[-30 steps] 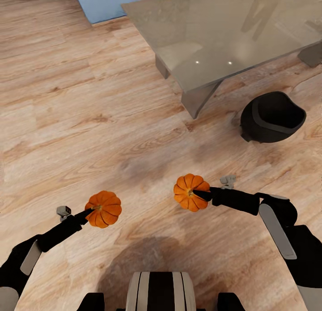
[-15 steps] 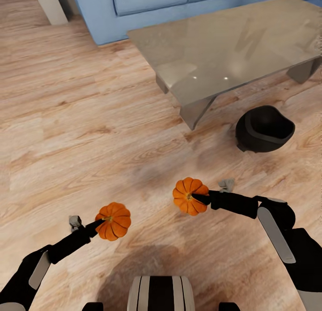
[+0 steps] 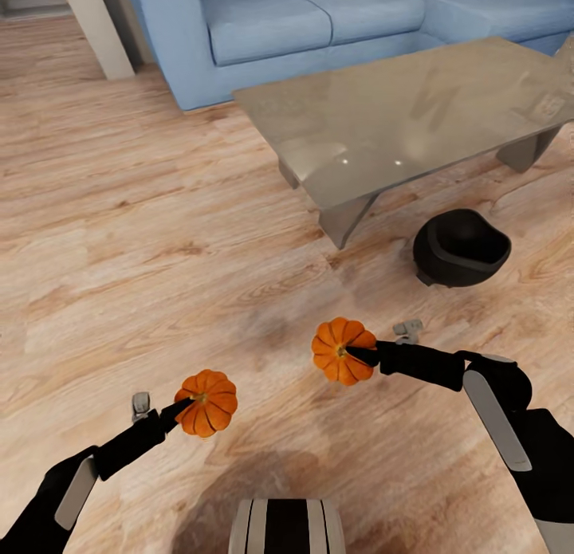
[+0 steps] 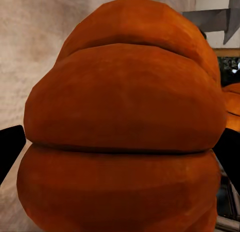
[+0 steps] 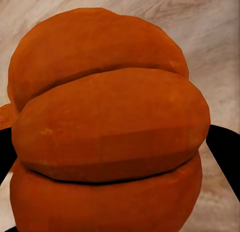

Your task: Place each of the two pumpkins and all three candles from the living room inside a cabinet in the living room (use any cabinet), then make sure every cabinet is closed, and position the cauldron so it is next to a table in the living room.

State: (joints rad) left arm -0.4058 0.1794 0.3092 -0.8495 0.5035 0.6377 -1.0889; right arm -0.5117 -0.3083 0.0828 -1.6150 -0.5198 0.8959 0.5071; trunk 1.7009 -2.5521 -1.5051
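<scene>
The left gripper (image 3: pixel 185 406) pinches one orange pumpkin (image 3: pixel 207 402) above the wooden floor (image 3: pixel 143 251); the right gripper (image 3: pixel 357 351) pinches the other pumpkin (image 3: pixel 341 351). The black cauldron (image 3: pixel 461 248) sits on the floor just beside the glass tabletop (image 3: pixel 414 108), before a blue sofa (image 3: pixel 271 28).

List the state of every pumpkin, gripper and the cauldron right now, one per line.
left pumpkin: held off the floor in the left gripper.
right pumpkin: held off the floor in the right gripper.
cauldron: on the wood floor, upright, mouth showing, empty, beside the glass table.
</scene>
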